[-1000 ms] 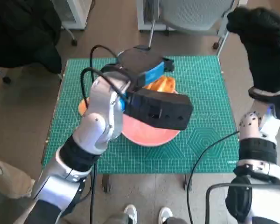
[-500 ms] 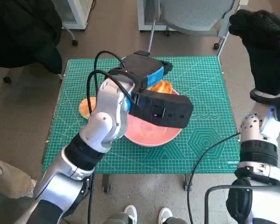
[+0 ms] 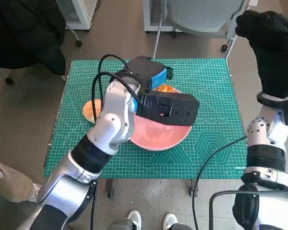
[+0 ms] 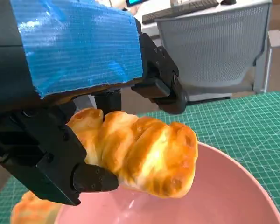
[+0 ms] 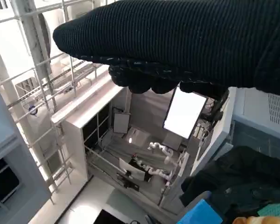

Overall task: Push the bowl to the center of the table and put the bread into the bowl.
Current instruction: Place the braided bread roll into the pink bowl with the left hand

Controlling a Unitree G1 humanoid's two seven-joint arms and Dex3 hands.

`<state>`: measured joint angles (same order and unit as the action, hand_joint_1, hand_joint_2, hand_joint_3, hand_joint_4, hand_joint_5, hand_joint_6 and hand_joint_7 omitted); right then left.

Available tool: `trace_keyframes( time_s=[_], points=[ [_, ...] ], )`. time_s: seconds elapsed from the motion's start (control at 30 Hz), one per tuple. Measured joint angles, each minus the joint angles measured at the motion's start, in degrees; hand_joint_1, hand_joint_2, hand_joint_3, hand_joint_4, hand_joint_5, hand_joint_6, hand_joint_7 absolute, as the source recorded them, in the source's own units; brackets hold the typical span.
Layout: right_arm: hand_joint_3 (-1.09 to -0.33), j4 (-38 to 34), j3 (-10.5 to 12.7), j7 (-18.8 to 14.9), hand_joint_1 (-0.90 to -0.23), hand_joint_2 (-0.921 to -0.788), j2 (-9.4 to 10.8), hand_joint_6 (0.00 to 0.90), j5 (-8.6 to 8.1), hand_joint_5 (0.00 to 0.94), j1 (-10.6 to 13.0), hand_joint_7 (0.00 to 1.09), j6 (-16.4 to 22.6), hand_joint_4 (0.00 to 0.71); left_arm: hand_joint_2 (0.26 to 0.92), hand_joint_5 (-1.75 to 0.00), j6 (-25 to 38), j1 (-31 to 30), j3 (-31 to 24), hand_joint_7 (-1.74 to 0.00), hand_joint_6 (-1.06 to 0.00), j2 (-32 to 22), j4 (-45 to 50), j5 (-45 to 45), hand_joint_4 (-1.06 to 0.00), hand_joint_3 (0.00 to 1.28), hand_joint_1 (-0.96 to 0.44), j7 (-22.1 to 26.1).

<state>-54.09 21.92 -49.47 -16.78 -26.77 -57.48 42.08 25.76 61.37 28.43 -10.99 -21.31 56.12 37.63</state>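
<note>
Left hand (image 4: 79,93) gripped bread (image 4: 140,154) just above bowl (image 3: 158,134) | right hand (image 3: 271,45) raised well off tabletop (image 3: 206,96), fingers curled, empty | second bread (image 3: 91,110) beside bowl | advice: lower over bowl's middle before releasing

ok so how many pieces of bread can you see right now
2. One bread roll is held by the left robot hand over the pink bowl. A second bread piece lies on the green mat beside the bowl, partly hidden by the arm. More could be hidden.
</note>
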Motion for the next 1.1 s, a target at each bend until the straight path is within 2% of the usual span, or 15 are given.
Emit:
trace_keyframes(
  time_s=[0.03,0.13,0.27,0.33,0.47,0.5,0.53,0.57,0.63,0.67,0.7,0.87,1.1],
  points=[
    [-0.758,0.0,0.0,0.0,-0.79,-0.921,0.0,0.298,0.0,0.001,0.0,0.0,0.0,0.218,0.644,-1.69,0.1,0.1,0.0,-0.56,-0.33,0.0,0.0,-0.3,-0.4,0.84,0.38,0.4],
    [-0.756,0.0,0.0,0.0,-0.789,-0.921,0.0,0.298,-0.01,0.0,0.0,0.0,0.0,0.218,0.706,-1.67,-0.4,0.3,0.0,-0.46,-0.22,-0.2,-0.1,-1.6,-0.38,0.74,0.37,1.9],
    [-0.754,0.0,0.0,0.0,-0.789,-0.921,0.0,0.298,-0.02,0.0,0.0,0.0,0.0,0.218,0.866,-1.69,-2.3,0.4,0.2,-0.36,-0.16,-1.1,0.1,-3.3,-0.28,0.53,0.35,3.6],
    [-0.754,0.0,0.0,0.0,-0.789,-0.921,0.0,0.298,-0.02,0.0,0.0,0.0,0.0,0.218,0.893,-1.69,-3.1,0.4,0.3,-0.35,-0.16,-1.8,0.4,-3.5,-0.26,0.5,0.34,4.1],
    [-0.753,0.0,0.0,0.0,-0.789,-0.921,0.0,0.298,-0.03,0.0,0.1,0.0,0.0,0.219,0.915,-1.74,-4.3,0.4,0.5,-0.32,-0.14,-3.1,1.1,-3.6,-0.21,0.5,0.34,4.3],
    [-0.753,0.0,0.0,0.0,-0.789,-0.921,0.0,0.299,-0.03,0.001,0.1,0.0,0.0,0.219,0.893,-1.44,-4.5,0.4,0.6,-0.32,-0.13,-3.4,1.3,-3.6,-0.16,0.5,0.28,4.3],
    [-0.753,0.0,0.0,0.0,-0.789,-0.921,0.0,0.299,-0.03,0.001,0.1,0.0,0.0,0.219,0.865,-0.95,-4.6,0.4,0.6,-0.3,-0.12,-3.7,1.7,-3.6,-0.12,0.49,0.2,4.5],
    [-0.753,0.0,0.0,0.0,-0.789,-0.921,0.0,0.299,-0.02,0.001,0.1,0.0,0.0,0.219,0.85,-0.62,-4.6,0.4,0.6,-0.28,-0.12,-3.9,2.1,-3.6,-0.1,0.48,0.15,4.9],
    [-0.753,-0.1,0.0,0.0,-0.789,-0.921,0.0,0.299,-0.02,0.001,0.1,0.0,0.0,0.22,0.812,-0.32,-4.3,0.4,0.6,-0.27,-0.1,-4.1,2.6,-3.6,-0.05,0.35,-0.03,5.3],
    [-0.753,-0.1,0.0,0.0,-0.789,-0.921,0.0,0.299,-0.03,0.001,0.1,0.0,0.0,0.22,0.806,-0.25,-4.0,0.4,0.6,-0.27,-0.1,-4.1,2.8,-3.6,-0.04,0.31,-0.06,5.3],
    [-0.753,-0.1,0.0,0.0,-0.787,-0.921,0.0,0.3,-0.03,0.001,0.1,0.0,0.0,0.22,0.779,-0.13,-3.5,0.3,0.6,-0.26,-0.09,-4.0,2.8,-3.7,-0.02,0.21,-0.24,5.3],
    [-0.751,-0.1,0.0,0.0,-0.784,-0.921,0.1,0.301,-0.05,0.001,0.1,0.0,0.0,0.22,0.762,-0.02,-1.7,0.2,0.4,-0.24,-0.08,-3.3,2.5,-4.6,0.0,0.1,-0.46,4.5],
    [-0.751,-0.1,0.0,0.0,-0.783,-0.921,0.3,0.302,-0.05,0.001,0.1,0.0,0.0,0.22,0.764,0.0,-1.1,0.1,0.5,-0.23,-0.08,-3.2,2.5,-5.0,0.0,0.07,-0.51,3.5]
  ],
)
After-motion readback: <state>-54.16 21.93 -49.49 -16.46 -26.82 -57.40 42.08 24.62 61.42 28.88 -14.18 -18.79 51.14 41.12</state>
